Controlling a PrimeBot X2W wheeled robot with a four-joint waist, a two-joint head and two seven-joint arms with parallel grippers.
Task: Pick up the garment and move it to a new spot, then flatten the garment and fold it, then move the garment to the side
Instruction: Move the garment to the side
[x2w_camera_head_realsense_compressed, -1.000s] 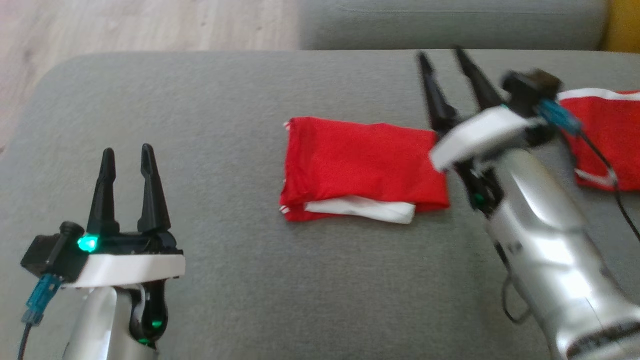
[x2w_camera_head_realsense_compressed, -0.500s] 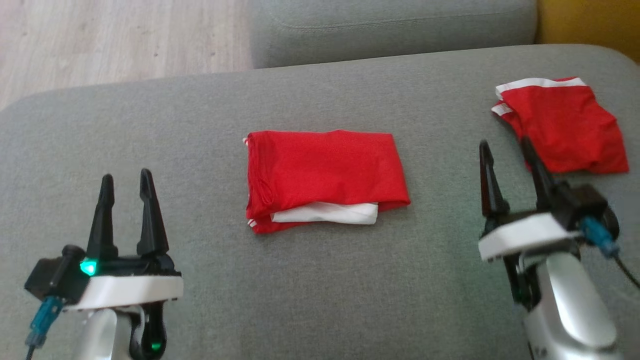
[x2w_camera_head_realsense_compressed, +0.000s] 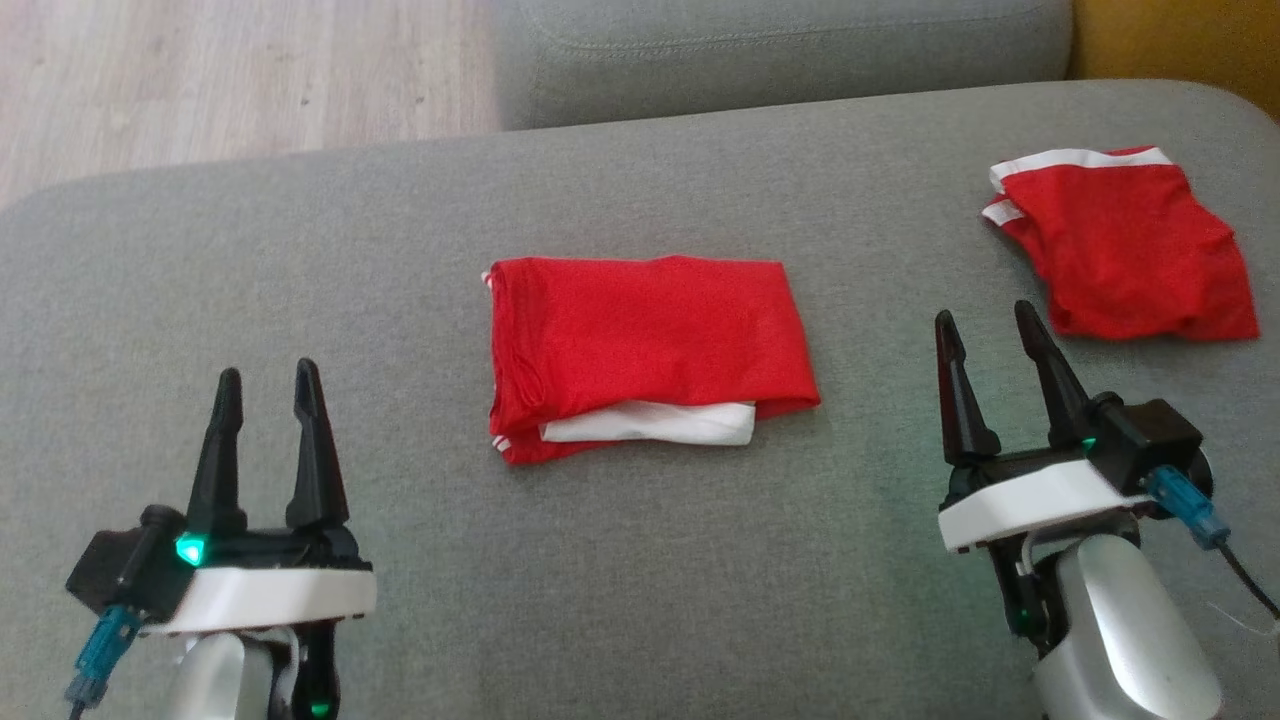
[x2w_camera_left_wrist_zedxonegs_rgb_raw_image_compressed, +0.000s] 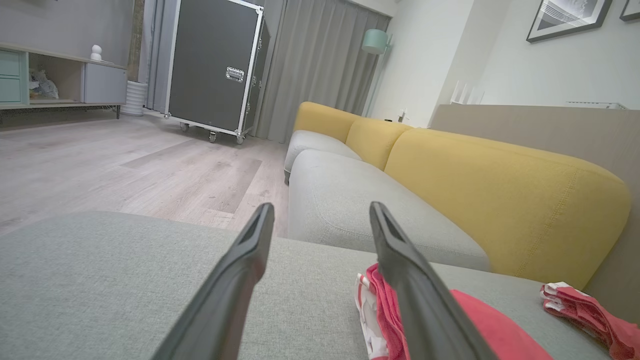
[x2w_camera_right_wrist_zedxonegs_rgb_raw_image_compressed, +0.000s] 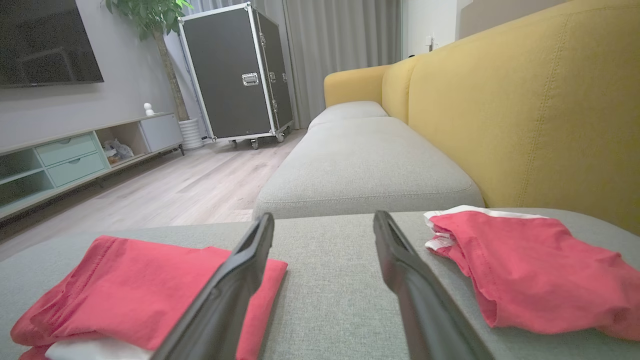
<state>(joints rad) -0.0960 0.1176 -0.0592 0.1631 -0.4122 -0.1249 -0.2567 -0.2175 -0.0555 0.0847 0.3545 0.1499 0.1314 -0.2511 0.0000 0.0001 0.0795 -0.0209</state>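
**Head view.** The folded red garment (x2w_camera_head_realsense_compressed: 645, 355) of thin fabric lies flat at the centre of the grey upholstered seat cushion (x2w_camera_head_realsense_compressed: 640, 580), between the two grippers and further from the robot than both. It forms a rough rectangle, and a white layer shows along its near edge. The left gripper (x2w_camera_head_realsense_compressed: 268, 372) sits at the lower left, well apart from the garment. Its jaws are spread wide and hold nothing. The right gripper (x2w_camera_head_realsense_compressed: 984, 312) sits at the lower right, near the garment's right edge but clear of it. Its jaws are likewise spread and empty. A crumpled red garment with white trim (x2w_camera_head_realsense_compressed: 1125, 245) lies beyond the right gripper, just past its fingertips.

**Left wrist view.** The left gripper (x2w_camera_left_wrist_zedxonegs_rgb_raw_image_compressed: 321, 206) has its fingers parted, with only cushion between them. The folded red garment (x2w_camera_left_wrist_zedxonegs_rgb_raw_image_compressed: 382, 300) lies to the right, partly hidden behind the right-hand finger. Its stacked edge appears to alternate red and white, but the finger covers too much to confirm this.

**Right wrist view.** The right gripper (x2w_camera_right_wrist_zedxonegs_rgb_raw_image_compressed: 324, 215) has its fingers parted over bare cushion. The folded red garment (x2w_camera_right_wrist_zedxonegs_rgb_raw_image_compressed: 140, 290) lies to the left and the crumpled one (x2w_camera_right_wrist_zedxonegs_rgb_raw_image_compressed: 530, 270) to the right, neither between the jaws. A yellow fabric sofa backrest (x2w_camera_right_wrist_zedxonegs_rgb_raw_image_compressed: 525, 115) rises on the right.
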